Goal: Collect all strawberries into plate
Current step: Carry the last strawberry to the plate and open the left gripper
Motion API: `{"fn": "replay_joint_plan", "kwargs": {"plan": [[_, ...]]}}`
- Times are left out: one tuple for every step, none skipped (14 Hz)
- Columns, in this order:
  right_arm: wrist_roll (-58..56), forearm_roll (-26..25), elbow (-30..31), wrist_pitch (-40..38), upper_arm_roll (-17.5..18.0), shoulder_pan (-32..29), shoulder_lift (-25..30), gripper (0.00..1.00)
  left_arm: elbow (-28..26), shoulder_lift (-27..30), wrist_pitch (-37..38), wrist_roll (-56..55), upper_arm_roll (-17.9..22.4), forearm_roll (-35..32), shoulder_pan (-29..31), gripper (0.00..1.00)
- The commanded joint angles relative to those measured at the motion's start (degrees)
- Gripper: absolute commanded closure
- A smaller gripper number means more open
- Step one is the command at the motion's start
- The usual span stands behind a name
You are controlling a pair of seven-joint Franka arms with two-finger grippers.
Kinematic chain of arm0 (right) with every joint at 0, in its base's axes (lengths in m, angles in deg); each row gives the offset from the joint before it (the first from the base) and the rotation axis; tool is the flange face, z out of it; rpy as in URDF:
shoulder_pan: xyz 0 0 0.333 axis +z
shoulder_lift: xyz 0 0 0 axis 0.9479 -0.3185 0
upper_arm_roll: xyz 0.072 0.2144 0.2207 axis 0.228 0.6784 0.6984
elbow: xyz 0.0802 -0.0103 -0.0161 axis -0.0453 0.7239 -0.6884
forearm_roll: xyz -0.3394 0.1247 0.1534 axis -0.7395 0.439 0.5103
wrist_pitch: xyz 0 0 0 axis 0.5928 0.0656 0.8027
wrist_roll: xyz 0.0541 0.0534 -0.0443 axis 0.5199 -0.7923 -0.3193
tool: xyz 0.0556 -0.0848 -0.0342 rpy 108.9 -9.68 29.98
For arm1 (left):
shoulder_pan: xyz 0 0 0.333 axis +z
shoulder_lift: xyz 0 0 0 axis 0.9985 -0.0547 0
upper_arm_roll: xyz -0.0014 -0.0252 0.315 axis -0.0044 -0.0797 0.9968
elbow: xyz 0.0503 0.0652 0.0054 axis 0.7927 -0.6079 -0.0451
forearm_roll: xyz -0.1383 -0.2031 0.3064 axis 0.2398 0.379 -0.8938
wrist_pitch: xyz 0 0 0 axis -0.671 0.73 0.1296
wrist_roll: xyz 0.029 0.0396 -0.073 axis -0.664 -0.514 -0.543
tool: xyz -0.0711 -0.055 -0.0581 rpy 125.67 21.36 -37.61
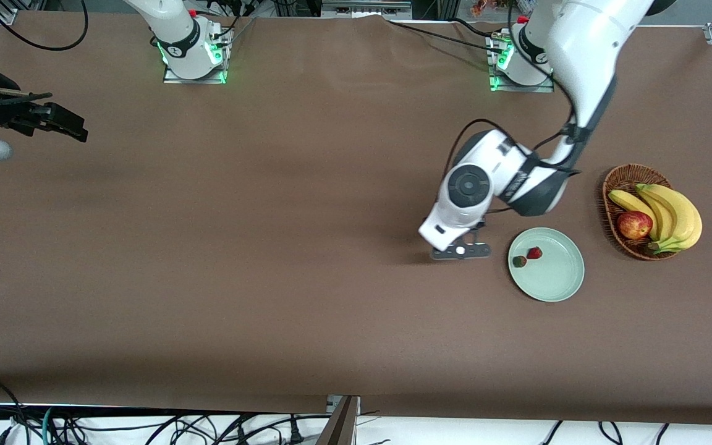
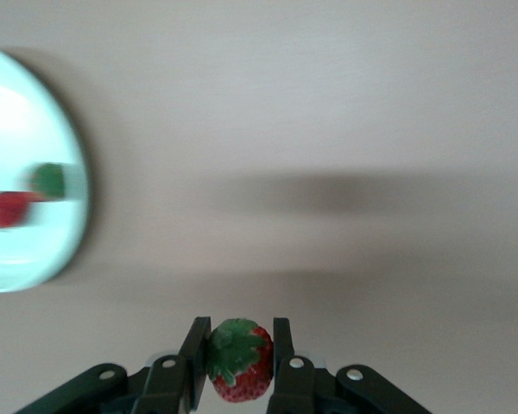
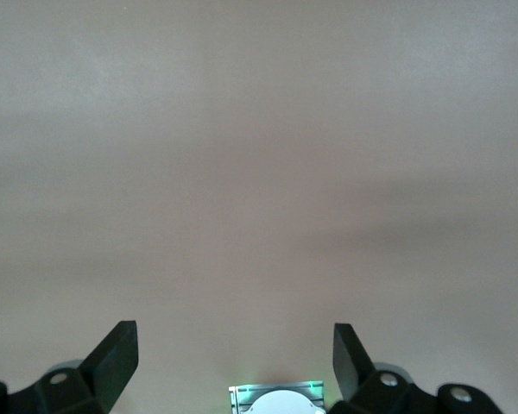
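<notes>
While two strawberries (image 1: 528, 256) sit in the plate (image 1: 557, 281), the left hand (image 2: 240, 366) pinches the third strawberry (image 2: 239, 360) over the tabletop (image 1: 269, 247) beside it for delivery, and the right hand (image 3: 233, 358) waits open.

Three strawberries: two (image 1: 534, 253) (image 1: 519, 261) on one plate (image 1: 554, 281), one (image 2: 239, 360) in the left wrist view. One basket (image 1: 619, 179), one apple (image 1: 634, 225), three bananas (image 1: 671, 213), right side of front view. Two grippers (image 2: 239, 366) (image 3: 235, 358).
</notes>
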Motion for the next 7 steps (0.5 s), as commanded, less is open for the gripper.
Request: {"fn": "replay_joint_plan", "kwargs": {"plan": [[-2.02,-0.86,-0.98,0.2,0.56,-0.55,-0.42,0.0,-1.59,2.53,2.63,15.87,-0.43,-1.44,7.0,0.94],[-2.19,-0.86,-1.42,0.2,0.64,-0.46,-0.87,0.0,-1.5,2.53,2.46,22.19,-0.43,-1.44,9.38,0.94],[-2.19,-0.78,-1.69,0.2,0.64,-0.29,-0.87,0.0,-1.5,2.53,1.94,29.74,-0.61,-1.27,12.18,0.94],[-2.02,-0.78,-1.69,0.11,0.73,-0.2,-0.87,0.0,-1.24,2.19,1.24,37.13,-0.61,-0.83,14.39,0.94],[-1.93,-0.78,-1.69,0.11,0.82,-0.2,-0.87,0.0,-0.11,1.57,-0.6,45.12,-0.61,-0.82,16.06,0.94],[-1.84,-0.78,-1.69,0.2,0.82,-0.2,-0.96,0.0,0.77,-0.17,-2.01,53.99,-0.52,-1.0,17.91,0.93],[-1.75,-0.78,-1.69,0.2,0.73,-0.2,-1.13,0.0,2.35,-2.02,-2.63,60.6,-0.43,-1.26,18.62,0.93]]}}
